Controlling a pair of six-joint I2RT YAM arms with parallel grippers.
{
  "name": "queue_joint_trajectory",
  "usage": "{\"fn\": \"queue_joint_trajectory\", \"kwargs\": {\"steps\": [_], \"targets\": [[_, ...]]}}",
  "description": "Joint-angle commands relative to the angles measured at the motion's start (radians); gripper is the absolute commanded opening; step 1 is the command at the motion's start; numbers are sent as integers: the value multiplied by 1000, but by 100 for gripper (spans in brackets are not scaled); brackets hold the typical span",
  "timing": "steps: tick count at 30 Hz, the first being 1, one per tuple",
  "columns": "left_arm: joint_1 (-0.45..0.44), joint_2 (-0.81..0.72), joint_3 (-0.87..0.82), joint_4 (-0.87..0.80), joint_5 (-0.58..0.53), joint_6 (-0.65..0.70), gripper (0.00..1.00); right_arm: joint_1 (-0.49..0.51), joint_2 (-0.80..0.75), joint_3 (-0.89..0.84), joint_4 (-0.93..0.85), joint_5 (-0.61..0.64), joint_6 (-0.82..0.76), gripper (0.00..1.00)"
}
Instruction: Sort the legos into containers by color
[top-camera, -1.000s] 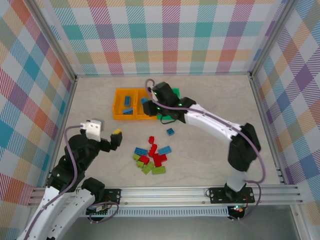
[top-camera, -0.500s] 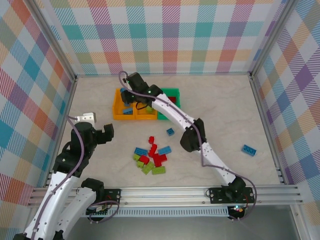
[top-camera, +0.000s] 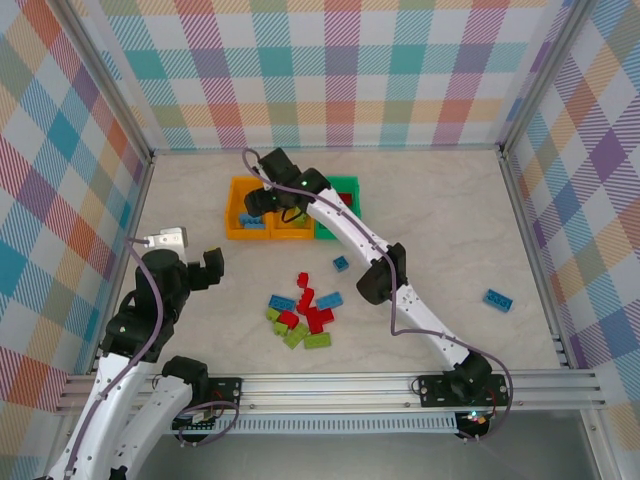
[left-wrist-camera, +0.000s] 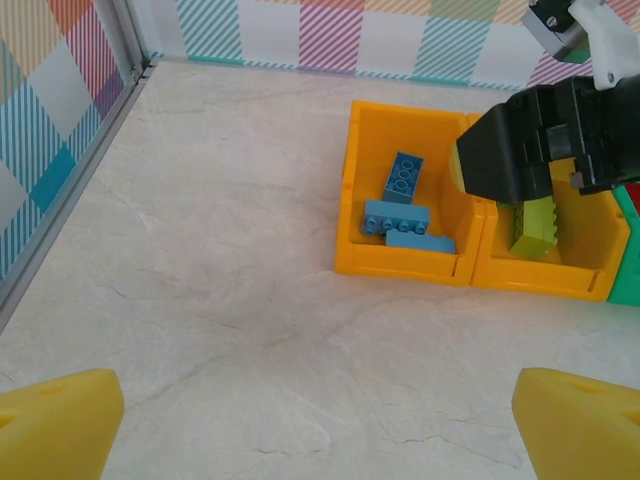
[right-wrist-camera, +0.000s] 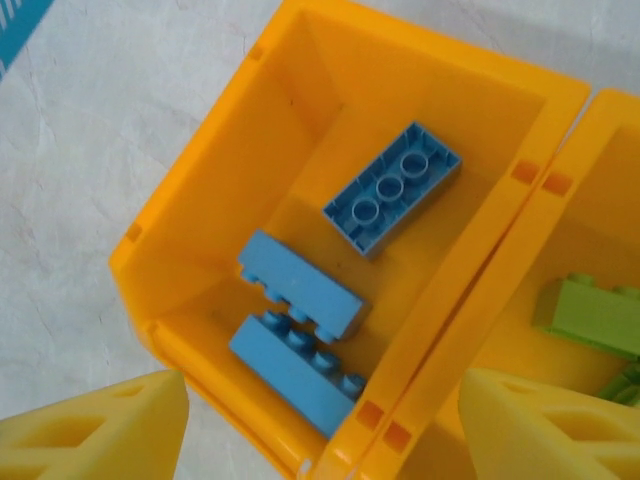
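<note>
My right gripper (top-camera: 259, 203) hangs open over the left orange container (top-camera: 232, 216), with nothing between its yellow fingertips (right-wrist-camera: 100, 430). Three blue legos (right-wrist-camera: 300, 285) lie in that container (right-wrist-camera: 200, 230). The middle orange container (left-wrist-camera: 540, 275) holds lime green legos (left-wrist-camera: 535, 228). A green container (top-camera: 345, 185) stands to the right of it. A pile of red, blue and green legos (top-camera: 302, 312) lies in the middle of the table. My left gripper (top-camera: 213, 268) is open and empty, high over bare table to the left of the pile.
One blue lego (top-camera: 341, 263) lies apart between the containers and the pile. Another blue lego (top-camera: 497, 299) lies far right. Checkered walls enclose the table on three sides. The right arm stretches diagonally across the table's middle.
The right gripper swung left from the middle container to the left orange one and opened. The left arm drew back a little toward the left.
</note>
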Motion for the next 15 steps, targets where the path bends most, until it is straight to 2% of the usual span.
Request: {"fn": "queue_joint_trajectory", "kwargs": {"steps": [1,3,7,12,15], "targets": [[13,5,-12,13,-14,15,100,-1,-139,54,-114,-71,-109,80],[13,13,-13,13,-5,17,100,2,-173,54,-188,-78,-185,84],[13,41,-15,22,47,33,100,24,-210,54,-366,81,-315,88],[13,113,12,27,263,22,100,26,-263,53,-531,116,-332,90],[13,188,75,-11,387,-105,100,27,-312,21,-549,87,-327,91]]}}
